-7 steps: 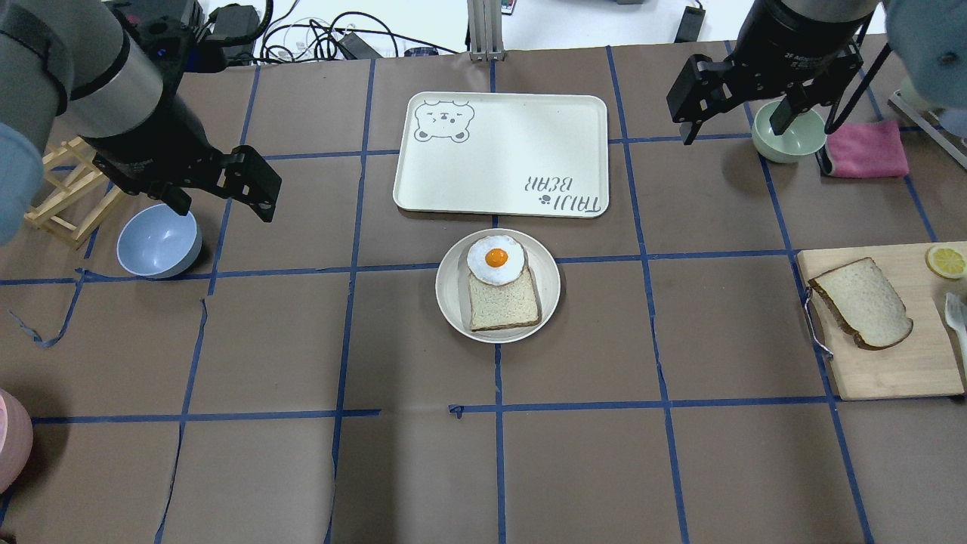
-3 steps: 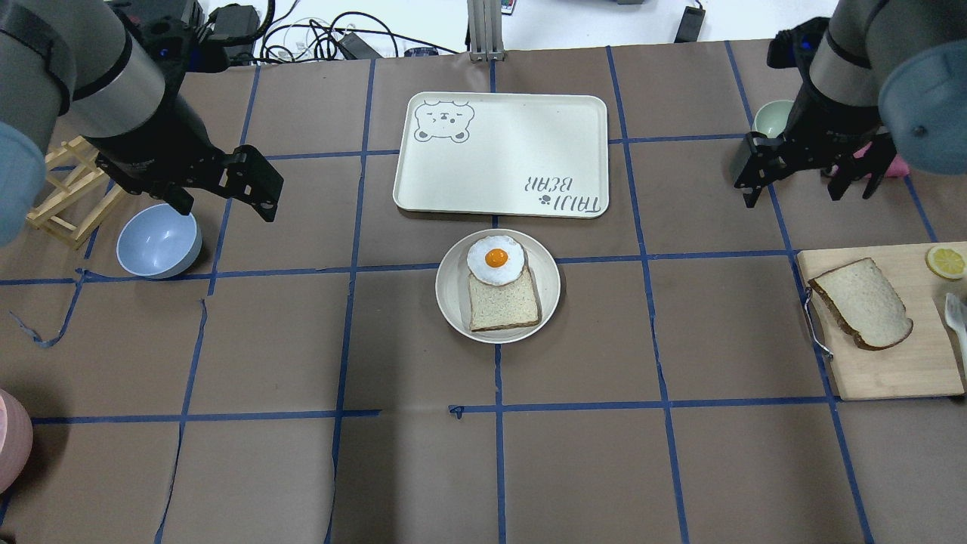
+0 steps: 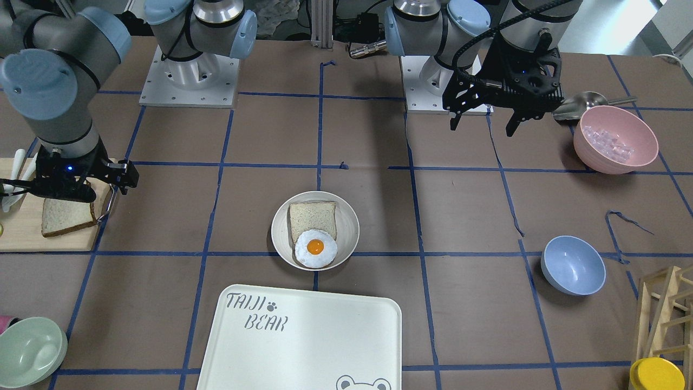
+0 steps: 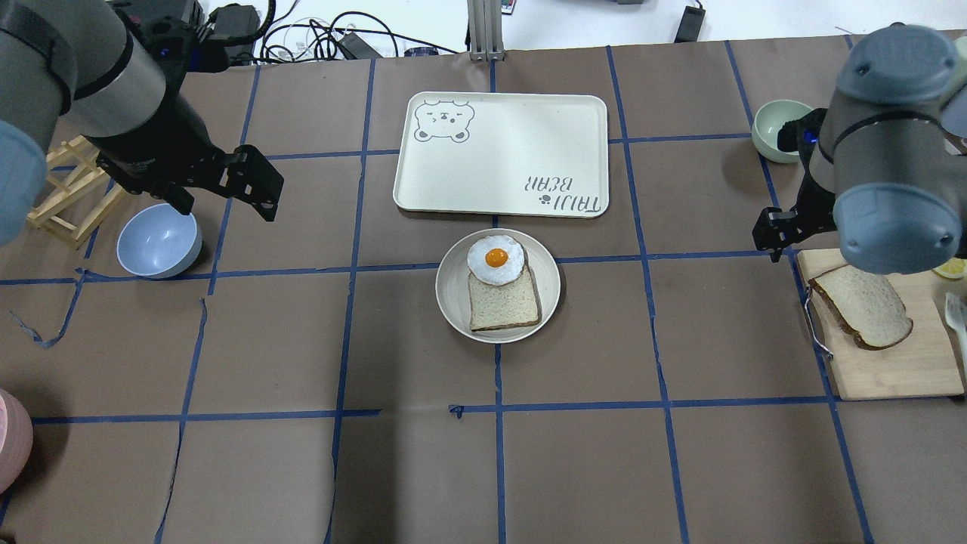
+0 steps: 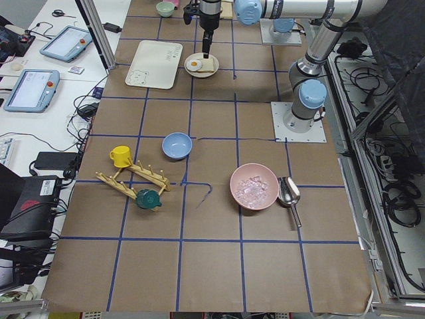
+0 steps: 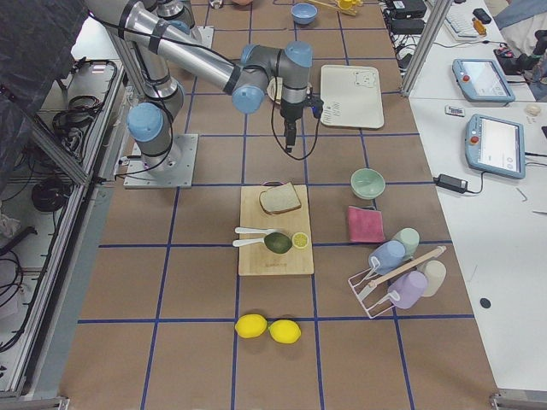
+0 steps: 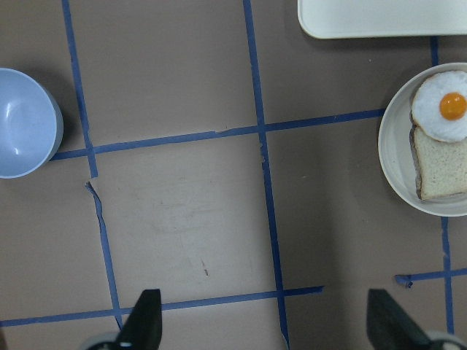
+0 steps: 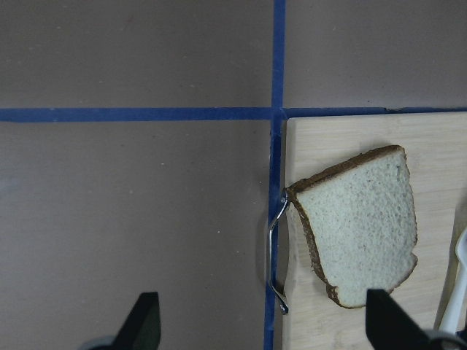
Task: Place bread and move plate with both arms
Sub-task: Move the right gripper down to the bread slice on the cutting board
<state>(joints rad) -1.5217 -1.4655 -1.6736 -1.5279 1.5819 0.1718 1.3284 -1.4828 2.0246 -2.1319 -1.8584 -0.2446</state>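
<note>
Both wide open, empty: left gripper (image 7: pixel 266 328), right gripper (image 8: pixel 263 324).
Right arm (image 4: pixel 884 151) hides a corner of bread (image 4: pixel 869 313) near the board (image 4: pixel 906 370) edge; plate (image 4: pixel 453 295) well apart.

- A table (image 4: pixel 574 468) covered in brown paper fills the scene. Blue tape lines (image 4: pixel 498 453) mark it into squares, and the tape is peeling in a few spots.
- A white workbench (image 6: pixel 504 213) runs along one long side, with two teach pendants (image 6: pixel 496 145) lying on it.
- An aluminium post (image 5: pixel 93 30) rises between table and bench.
- Black cloth (image 5: pixel 398 40) hangs at the opposite long side, above loose cables (image 5: pixel 393 199).
- The light is even and soft, with faint shadows.
</note>
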